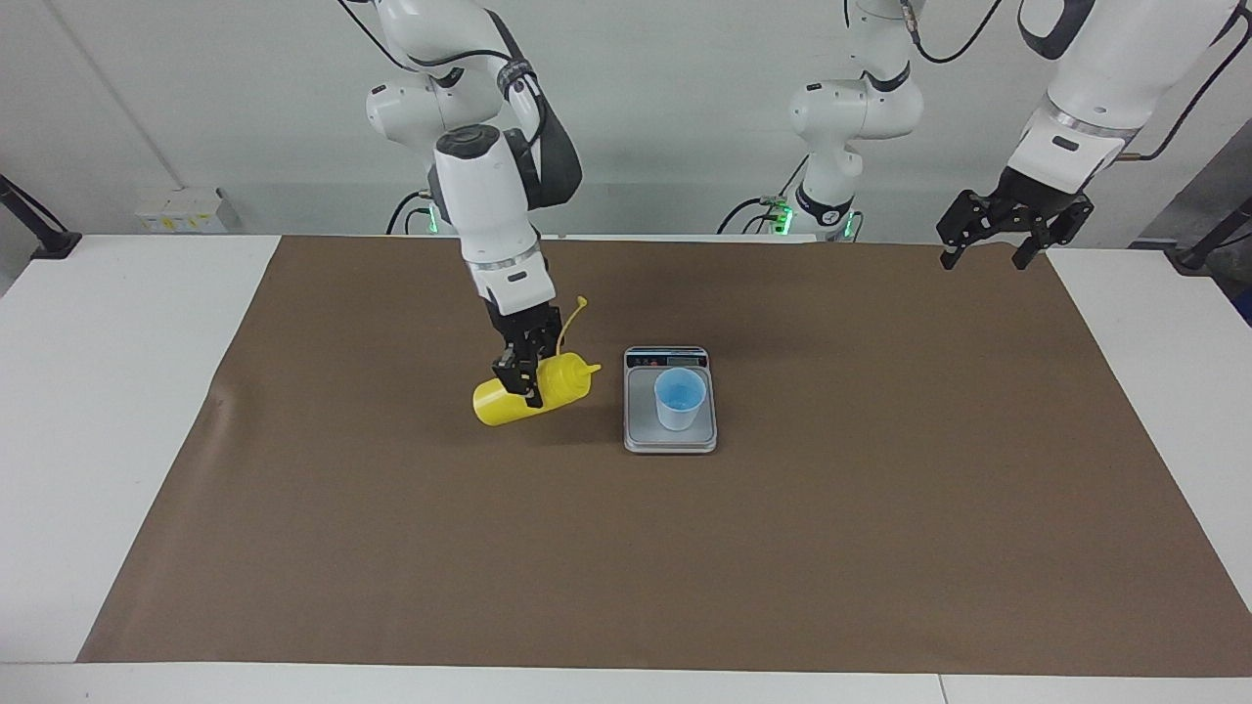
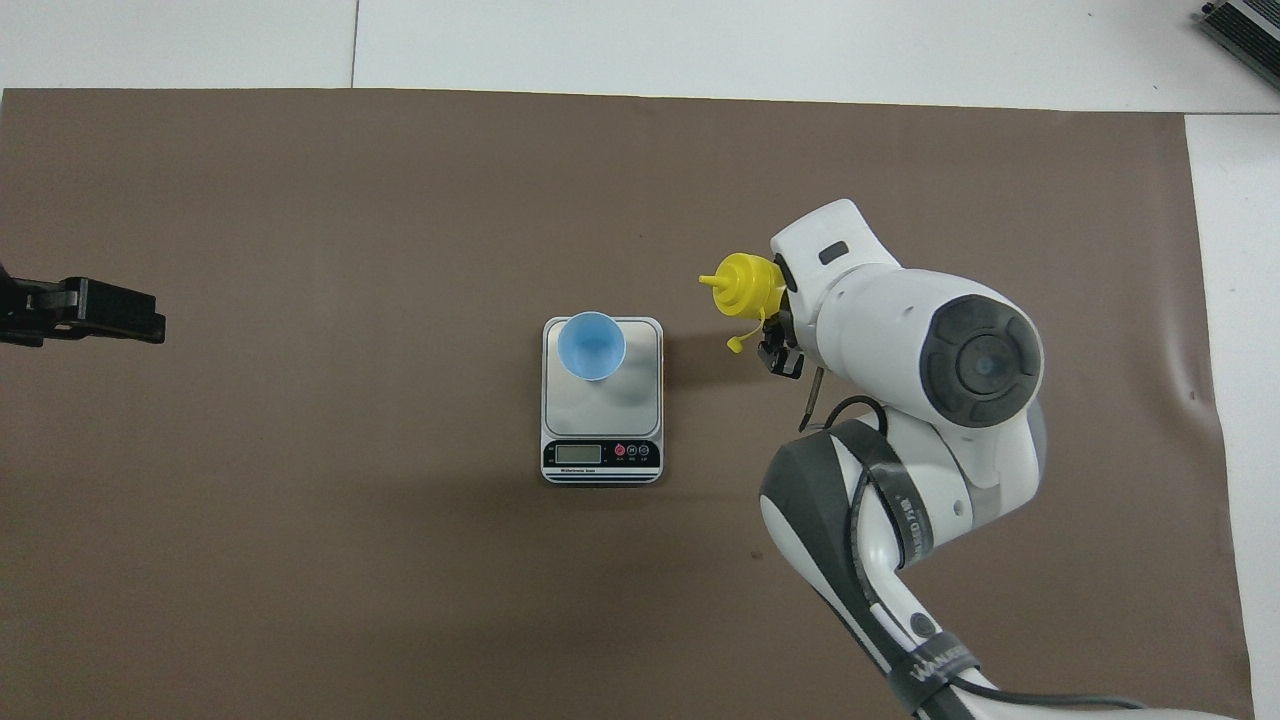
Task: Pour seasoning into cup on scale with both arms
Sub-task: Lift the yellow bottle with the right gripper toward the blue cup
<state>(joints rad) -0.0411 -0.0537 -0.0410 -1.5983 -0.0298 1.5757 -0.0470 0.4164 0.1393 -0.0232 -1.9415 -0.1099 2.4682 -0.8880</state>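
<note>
My right tool (image 1: 525, 376) is clenched around the middle of the yellow seasoning bottle (image 1: 533, 392), gripping it from above. The bottle is tipped almost onto its side in that grasp, its base toward the right arm's end of the tabletop (image 1: 117, 411) and its cone nozzle pointing at the scale (image 1: 670, 438). The thin cap strap (image 1: 572, 320) sticks up from the bottle's neck, just beside my fingers. The bottle hangs well above the brown mat (image 1: 626, 548). The nozzle tip stops just short of the scale, not over it.

The silver-grey scale lies near the middle of the mat, display strip toward me. The light-blue cup (image 1: 680, 399) stands upright on its weighing plate.

My left tool (image 1: 1012, 220) hangs released, fingers spread, over the mat's edge at the left arm's end, well apart from the scale, waiting.
</note>
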